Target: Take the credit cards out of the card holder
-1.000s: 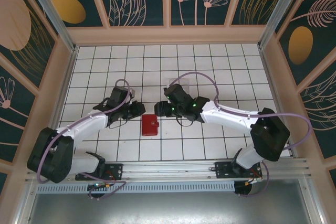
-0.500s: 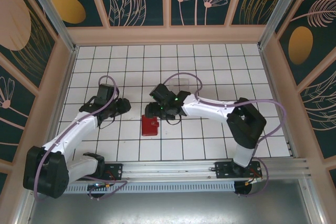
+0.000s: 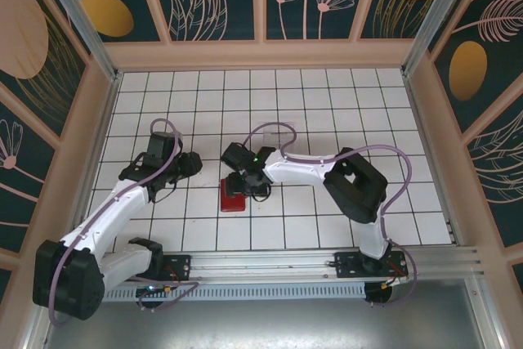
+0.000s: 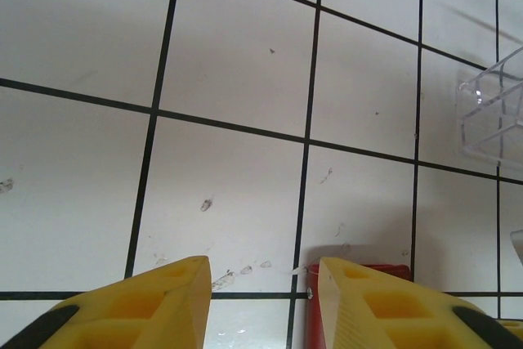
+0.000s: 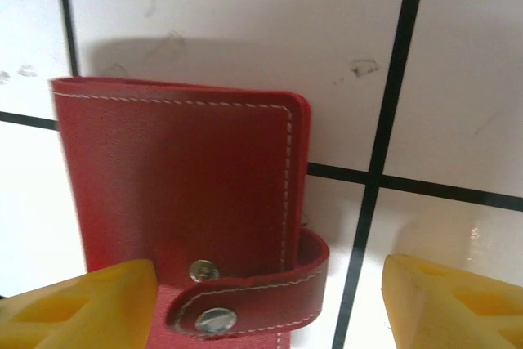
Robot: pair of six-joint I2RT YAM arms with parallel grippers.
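One red card holder (image 3: 231,200), shut and snapped, flat on the table (image 3: 327,96) near centre — inside hidden. Right tool (image 5: 270,284) wide astride it, partly covering it from above. Left tool (image 4: 263,284) narrowly parted, empty, just left — clear box (image 4: 493,112) cut off.

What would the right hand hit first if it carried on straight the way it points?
Most likely the red card holder: it lies closed on the tiled table directly ahead of the right hand, between its open yellow fingers. How much gap remains is hard to judge.
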